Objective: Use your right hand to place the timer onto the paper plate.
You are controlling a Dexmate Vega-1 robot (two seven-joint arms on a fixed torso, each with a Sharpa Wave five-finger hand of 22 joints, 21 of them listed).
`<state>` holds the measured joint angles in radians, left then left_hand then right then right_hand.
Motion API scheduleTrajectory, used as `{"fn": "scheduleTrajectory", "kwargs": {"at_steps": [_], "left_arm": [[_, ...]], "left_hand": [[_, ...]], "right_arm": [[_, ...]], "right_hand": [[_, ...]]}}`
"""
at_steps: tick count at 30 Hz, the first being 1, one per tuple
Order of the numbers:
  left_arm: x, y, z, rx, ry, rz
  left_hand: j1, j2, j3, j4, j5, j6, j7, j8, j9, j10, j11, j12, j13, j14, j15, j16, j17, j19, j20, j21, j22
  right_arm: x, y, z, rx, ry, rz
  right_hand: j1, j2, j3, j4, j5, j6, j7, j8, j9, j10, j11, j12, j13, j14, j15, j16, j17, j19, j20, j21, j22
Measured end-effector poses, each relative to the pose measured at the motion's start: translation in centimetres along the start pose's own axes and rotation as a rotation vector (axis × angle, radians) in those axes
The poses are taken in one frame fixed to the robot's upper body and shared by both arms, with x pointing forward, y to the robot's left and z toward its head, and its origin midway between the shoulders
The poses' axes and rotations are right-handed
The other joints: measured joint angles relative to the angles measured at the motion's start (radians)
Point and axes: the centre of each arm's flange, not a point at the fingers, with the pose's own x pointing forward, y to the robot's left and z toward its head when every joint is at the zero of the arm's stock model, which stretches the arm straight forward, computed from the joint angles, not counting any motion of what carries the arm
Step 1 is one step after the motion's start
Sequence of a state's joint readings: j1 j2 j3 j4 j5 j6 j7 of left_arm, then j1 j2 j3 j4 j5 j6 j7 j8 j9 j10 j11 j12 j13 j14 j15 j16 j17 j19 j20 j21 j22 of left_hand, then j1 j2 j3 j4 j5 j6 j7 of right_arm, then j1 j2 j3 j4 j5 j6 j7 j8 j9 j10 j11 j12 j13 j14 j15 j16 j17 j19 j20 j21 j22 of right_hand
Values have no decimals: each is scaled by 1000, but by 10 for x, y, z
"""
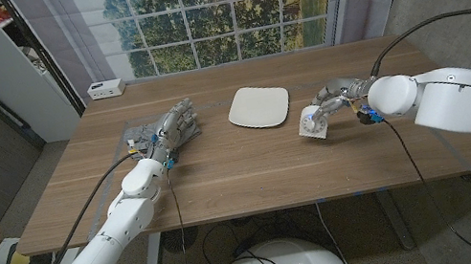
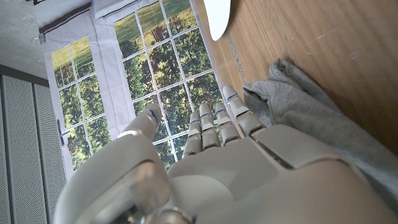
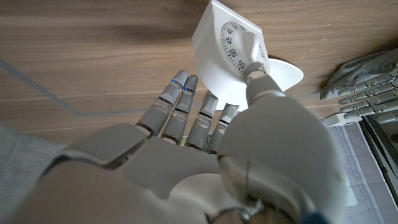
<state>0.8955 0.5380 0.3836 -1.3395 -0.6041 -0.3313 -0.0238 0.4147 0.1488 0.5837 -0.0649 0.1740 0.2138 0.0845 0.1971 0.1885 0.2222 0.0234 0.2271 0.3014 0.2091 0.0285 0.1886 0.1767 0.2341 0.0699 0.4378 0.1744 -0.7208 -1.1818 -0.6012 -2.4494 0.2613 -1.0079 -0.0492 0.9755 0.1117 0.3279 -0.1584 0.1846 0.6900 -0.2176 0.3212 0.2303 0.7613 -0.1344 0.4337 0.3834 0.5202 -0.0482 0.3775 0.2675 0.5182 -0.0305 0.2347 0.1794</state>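
— How far along is it?

— Early, I'd judge. The right hand (image 1: 335, 100) has its fingers and thumb around the white kitchen timer (image 1: 313, 124), grasping it at the dial. The timer sits at about four o'clock from the square paper plate (image 1: 259, 106), near it but apart. Whether it is lifted off the wooden table (image 1: 223, 168) or touching it, I cannot tell.

— So what's left?

— The carry toward ten o'clock, setting the timer on the plate, and letting go. Nothing lies on the plate yet.

— And the other arm?

— The left hand (image 1: 172, 129) holds nothing, fingers extended, beside a grey cloth (image 2: 311, 118) at about nine o'clock from the plate, well apart from the timer.
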Motion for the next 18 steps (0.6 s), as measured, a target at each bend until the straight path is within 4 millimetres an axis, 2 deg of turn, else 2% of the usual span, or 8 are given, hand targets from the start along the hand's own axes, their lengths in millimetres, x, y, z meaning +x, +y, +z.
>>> {"fn": "scheduleTrajectory", "kwargs": {"at_steps": [10,16,18], "left_arm": [[0,0,2,6,-4,4],[-1,0,3,7,-8,6],[-1,1,3,10,-9,12]], "left_hand": [[-5,-5,0,0,0,0,0,0,0,0,0,0,0,0,0,0,0,0,0,0,0],[-10,0,0,0,0,0,0,0,0,0,0,0,0,0,0,0,0,0,0,0,0],[-10,0,0,0,0,0,0,0,0,0,0,0,0,0,0,0,0,0,0,0,0]], "right_arm": [[12,-15,14,-4,-86,-40],[20,-21,27,-18,-162,-52],[33,-23,30,-4,-176,-56]], "right_hand": [[0,0,-12,4,-4,0,0,0,5,-1,0,0,12,0,0,4,8,0,0,-6,0],[1,-1,-21,4,-4,0,0,0,5,-1,1,0,14,0,0,7,10,2,9,-6,0],[1,-1,-21,4,-4,0,0,0,5,-1,1,0,15,0,0,7,14,2,9,-6,0]]}}
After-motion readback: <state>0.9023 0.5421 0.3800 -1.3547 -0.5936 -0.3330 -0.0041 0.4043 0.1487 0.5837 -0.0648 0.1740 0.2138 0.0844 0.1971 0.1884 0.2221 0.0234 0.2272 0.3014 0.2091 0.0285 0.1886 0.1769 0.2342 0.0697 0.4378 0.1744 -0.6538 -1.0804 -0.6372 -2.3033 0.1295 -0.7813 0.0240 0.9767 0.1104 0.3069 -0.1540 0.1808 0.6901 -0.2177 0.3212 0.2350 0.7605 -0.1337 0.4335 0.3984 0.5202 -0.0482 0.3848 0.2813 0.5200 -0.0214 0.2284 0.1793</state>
